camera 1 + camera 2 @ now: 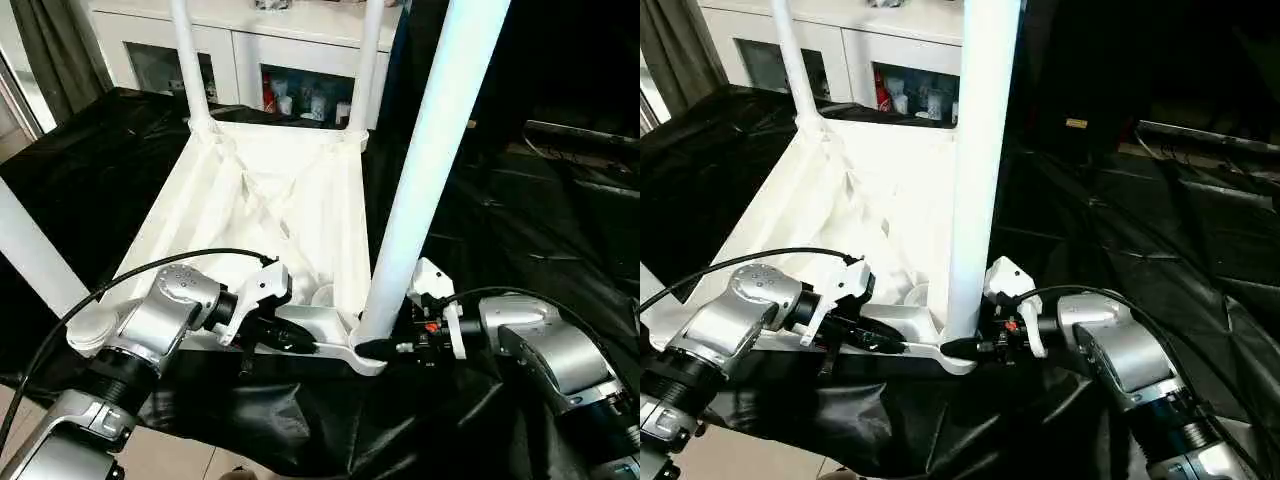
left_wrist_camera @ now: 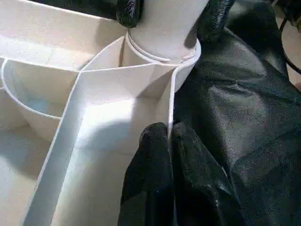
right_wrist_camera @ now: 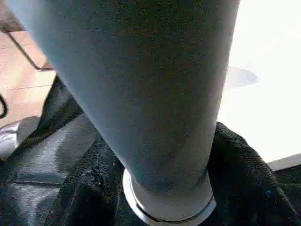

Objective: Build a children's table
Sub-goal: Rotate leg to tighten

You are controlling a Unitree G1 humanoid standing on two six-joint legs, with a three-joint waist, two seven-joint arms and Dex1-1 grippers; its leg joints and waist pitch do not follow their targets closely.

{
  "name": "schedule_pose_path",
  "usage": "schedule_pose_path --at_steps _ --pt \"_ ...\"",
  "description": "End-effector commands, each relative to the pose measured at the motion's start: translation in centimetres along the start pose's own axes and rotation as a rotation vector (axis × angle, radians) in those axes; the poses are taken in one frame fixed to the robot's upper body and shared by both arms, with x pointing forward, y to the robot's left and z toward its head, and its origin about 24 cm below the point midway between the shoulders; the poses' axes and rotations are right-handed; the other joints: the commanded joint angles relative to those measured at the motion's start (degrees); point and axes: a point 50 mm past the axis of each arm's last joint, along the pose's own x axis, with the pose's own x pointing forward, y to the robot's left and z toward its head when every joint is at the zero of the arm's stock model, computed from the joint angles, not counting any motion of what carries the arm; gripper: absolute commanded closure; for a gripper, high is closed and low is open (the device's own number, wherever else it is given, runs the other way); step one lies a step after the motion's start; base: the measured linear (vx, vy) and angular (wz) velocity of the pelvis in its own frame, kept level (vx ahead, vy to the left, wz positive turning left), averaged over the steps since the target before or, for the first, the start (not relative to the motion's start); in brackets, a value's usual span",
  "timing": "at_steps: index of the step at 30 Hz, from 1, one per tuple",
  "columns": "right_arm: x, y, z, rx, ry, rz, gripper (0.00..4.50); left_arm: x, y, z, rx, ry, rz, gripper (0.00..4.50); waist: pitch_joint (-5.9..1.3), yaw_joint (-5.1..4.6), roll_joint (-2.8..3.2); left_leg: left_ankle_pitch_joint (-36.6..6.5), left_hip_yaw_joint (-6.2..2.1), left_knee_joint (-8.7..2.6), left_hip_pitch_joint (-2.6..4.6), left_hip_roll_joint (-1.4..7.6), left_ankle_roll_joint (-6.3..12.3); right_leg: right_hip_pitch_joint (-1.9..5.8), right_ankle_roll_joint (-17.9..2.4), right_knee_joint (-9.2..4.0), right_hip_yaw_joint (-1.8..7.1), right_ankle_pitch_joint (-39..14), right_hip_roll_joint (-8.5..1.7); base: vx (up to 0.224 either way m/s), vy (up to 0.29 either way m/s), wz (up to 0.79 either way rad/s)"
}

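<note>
The white table top (image 1: pixel 270 215) lies upside down on a black cloth (image 1: pixel 520 250), with its ribbed underside facing up. At its near edge the left gripper (image 2: pixel 170 141) pinches the thin rim wall — one black finger sits inside the rim and the other one outside, pressed together on the plastic. Just beside it, at the near right corner, a white leg (image 1: pixel 425 165) stands upright in the round corner socket (image 2: pixel 162 59). The right gripper (image 3: pixel 164 188) is clamped around the foot of this leg, with one finger on each side of the tube, just above the socket. Farther away, two more legs (image 1: pixel 190 65) stand in the far corners. Behind the cloth is a white cabinet (image 1: pixel 240 45) with glass doors.
</note>
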Motion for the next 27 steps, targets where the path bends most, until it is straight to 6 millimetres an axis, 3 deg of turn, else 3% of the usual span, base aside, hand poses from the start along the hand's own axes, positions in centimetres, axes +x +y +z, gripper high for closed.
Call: schedule_pose_path --at_steps 1,2,3,5,8,10,11,15,18,21,22,24,26,27 --pt "1.2 0.3 -0.1 0.026 -0.024 -0.003 2.34 1.1 0.6 0.0 -0.011 -0.011 0.093 4.50 -3.16 -0.09 -0.23 -12.90 -0.03 -3.52 0.12 1.80 0.84 2.75 -11.23 -3.60 2.35 -12.26 -2.89 0.000 0.000 0.00" --pt "1.3 0.2 -0.2 0.034 -0.033 -0.035 2.34 1.3 0.9 0.1 -0.013 -0.018 0.129 4.50 -3.11 -0.08 0.24 -13.49 -0.11 -3.56 0.18 1.82 0.50 2.70 -11.18 -3.68 2.38 -12.97 -2.97 0.000 0.000 0.00" --pt "1.6 -0.2 -0.4 0.056 -0.044 -0.099 2.36 1.5 1.4 0.2 -0.022 -0.029 0.182 4.50 -2.94 -0.20 0.05 -15.36 -0.12 -3.65 0.26 1.75 -0.09 2.58 -10.56 -4.06 2.36 -15.85 -2.98 0.000 0.000 0.00" --pt "2.0 -0.6 -0.8 0.081 -0.052 -0.176 2.41 1.6 1.8 0.4 -0.032 -0.040 0.235 4.50 -2.76 -0.28 0.34 -18.07 -0.38 -3.86 0.41 1.64 -1.27 2.47 -8.79 -4.60 2.28 -21.79 -3.09 0.000 0.000 0.00" --pt "2.8 -2.7 -1.7 0.213 -0.102 -0.517 2.49 2.8 3.1 1.0 -0.084 -0.054 0.402 4.50 -2.74 -1.18 0.44 -21.46 -0.92 -3.95 0.48 1.24 -2.81 2.23 -5.26 -5.67 1.78 -30.70 -3.30 0.000 0.000 0.00" --pt "3.0 -3.3 -1.9 0.277 -0.118 -0.618 2.51 3.3 3.6 1.3 -0.100 -0.061 0.454 4.50 -2.66 -1.84 0.51 -21.92 -1.13 -3.98 0.31 1.05 -2.78 2.17 -3.87 -6.13 1.48 -33.38 -3.19 0.000 0.000 0.00" --pt "3.1 -3.6 -2.0 0.308 -0.124 -0.675 2.52 3.6 3.8 1.6 -0.107 -0.068 0.486 4.50 -2.77 -1.84 0.60 -22.13 -1.13 -3.92 0.58 1.07 -2.72 1.96 -3.67 -6.32 1.44 -33.72 -3.20 0.000 0.000 0.00" --pt "4.0 -4.5 -2.0 0.379 -0.128 -0.826 2.54 5.2 4.3 2.8 -0.114 -0.103 0.563 4.50 -2.97 -2.16 0.66 -21.81 -0.98 -4.03 0.53 1.24 -2.02 1.78 -5.22 -5.96 1.74 -27.65 -2.89 0.000 0.000 0.00" --pt "5.0 -4.7 -1.4 0.414 -0.146 -0.853 2.54 6.2 4.1 3.5 -0.112 -0.123 0.551 4.50 -3.07 -2.26 0.88 -21.58 -1.08 -4.18 0.33 1.25 -2.30 2.16 -6.39 -5.53 1.75 -24.37 -2.86 0.000 0.000 0.00" --pt "6.0 -4.4 0.0 0.372 -0.194 -0.774 2.54 6.6 3.8 3.6 -0.094 -0.114 0.508 4.50 -3.21 -2.29 1.21 -19.84 -0.92 -4.16 0.04 1.26 -1.72 2.45 -7.56 -4.97 1.99 -19.01 -2.69 0.000 0.000 0.00" --pt "6.0 -4.3 0.2 0.363 -0.202 -0.757 2.54 6.6 3.7 3.5 -0.092 -0.112 0.501 4.50 -3.30 -2.27 1.01 -19.13 -0.75 -4.02 0.08 1.26 -1.34 2.47 -7.95 -4.90 2.04 -17.70 -2.68 0.000 0.000 0.00" --pt "5.9 -4.0 0.6 0.343 -0.233 -0.687 1.98 6.2 3.5 3.1 -0.078 -0.098 0.456 4.50 -3.38 -2.16 1.00 -18.06 -0.63 -3.94 0.03 1.18 -0.82 2.65 -8.43 -4.81 2.09 -16.72 -2.69 0.000 0.000 0.00" --pt "5.5 -3.7 0.9 0.324 -0.245 -0.624 1.82 5.8 3.4 2.7 -0.069 -0.084 0.420 4.50 -3.44 -2.30 1.39 -16.51 -0.59 -3.90 -0.19 1.19 -0.49 2.92 -8.95 -4.59 2.13 -14.27 -2.62 0.000 0.000 0.00" --pt "5.2 -3.4 1.0 0.303 -0.239 -0.569 1.74 5.5 3.3 2.4 -0.066 -0.072 0.395 4.50 -3.57 -2.35 1.30 -15.61 -0.52 -3.80 -0.15 1.15 -0.03 3.10 -9.39 -4.40 2.09 -12.57 -2.52 0.000 0.000 0.00"
